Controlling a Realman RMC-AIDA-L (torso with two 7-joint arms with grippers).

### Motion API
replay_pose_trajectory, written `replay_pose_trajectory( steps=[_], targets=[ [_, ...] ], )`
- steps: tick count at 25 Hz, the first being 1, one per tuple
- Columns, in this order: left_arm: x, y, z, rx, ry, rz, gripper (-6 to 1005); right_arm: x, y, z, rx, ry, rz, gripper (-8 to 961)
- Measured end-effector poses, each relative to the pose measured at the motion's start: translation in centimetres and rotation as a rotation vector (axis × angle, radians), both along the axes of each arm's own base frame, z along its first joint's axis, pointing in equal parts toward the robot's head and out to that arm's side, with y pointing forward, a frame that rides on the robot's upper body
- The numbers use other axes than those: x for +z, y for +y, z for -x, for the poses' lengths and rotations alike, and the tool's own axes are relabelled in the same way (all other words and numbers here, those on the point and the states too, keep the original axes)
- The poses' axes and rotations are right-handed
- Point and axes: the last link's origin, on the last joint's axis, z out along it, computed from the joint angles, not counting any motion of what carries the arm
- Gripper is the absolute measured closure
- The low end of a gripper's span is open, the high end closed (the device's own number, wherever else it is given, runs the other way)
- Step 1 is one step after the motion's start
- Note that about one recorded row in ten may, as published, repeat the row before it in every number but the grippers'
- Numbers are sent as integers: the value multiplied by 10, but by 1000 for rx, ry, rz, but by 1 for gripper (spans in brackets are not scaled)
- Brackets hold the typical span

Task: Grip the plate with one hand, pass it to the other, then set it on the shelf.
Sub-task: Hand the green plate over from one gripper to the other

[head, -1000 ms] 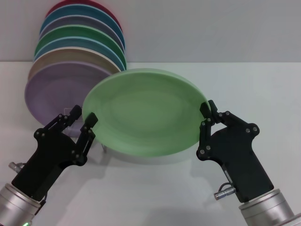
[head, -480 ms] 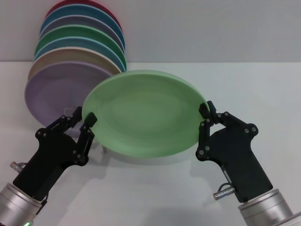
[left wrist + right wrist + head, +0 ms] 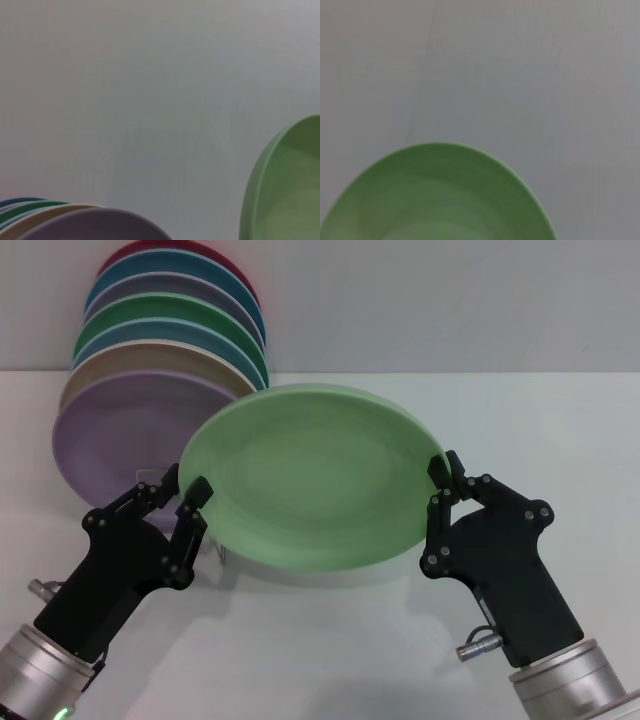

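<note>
Spanning the lower part of the head view, a plain white table [image 3: 330, 660] meets a bare pale grey wall [image 3: 450, 300] along a straight horizontal line behind the work. One light mint-green plate [image 3: 310, 478] is held clear of the table, tilted with its face toward the camera, between the two grippers. The right gripper [image 3: 443, 480] is clamped on the plate's edge, its fingers [image 3: 437, 512] closed over the rim so that the plate extends away from its jaws toward the other arm. The left gripper [image 3: 175, 498] sits at the opposite edge with its jaws closed on the plate's rim, gripping it. Beyond the left gripper's jaws stand seven more plates [image 3: 150, 390], upright and overlapping front to back: lilac-purple [image 3: 110, 440] nearest, then beige, light blue, darker green [image 3: 170, 312], grey-lilac, teal and crimson at the rear. One clear acrylic shelf [image 3: 160, 478] carries them, visible only as a see-through upright and thin legs between the left jaws and the lilac plate. The left wrist view shows the mint plate's rim [image 3: 285, 185] at one side and the stacked plate tops at another. The right wrist view shows only the plate [image 3: 435, 200] against the wall.
</note>
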Motion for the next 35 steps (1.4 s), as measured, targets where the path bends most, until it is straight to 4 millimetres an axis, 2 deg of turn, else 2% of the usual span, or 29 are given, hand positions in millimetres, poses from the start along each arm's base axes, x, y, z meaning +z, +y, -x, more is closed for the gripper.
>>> replay_pose_trajectory(
  steps=[35],
  targets=[
    [-6, 10, -8, -5, 4, 33, 846, 2, -3, 7, -43, -7, -46, 935]
  ],
)
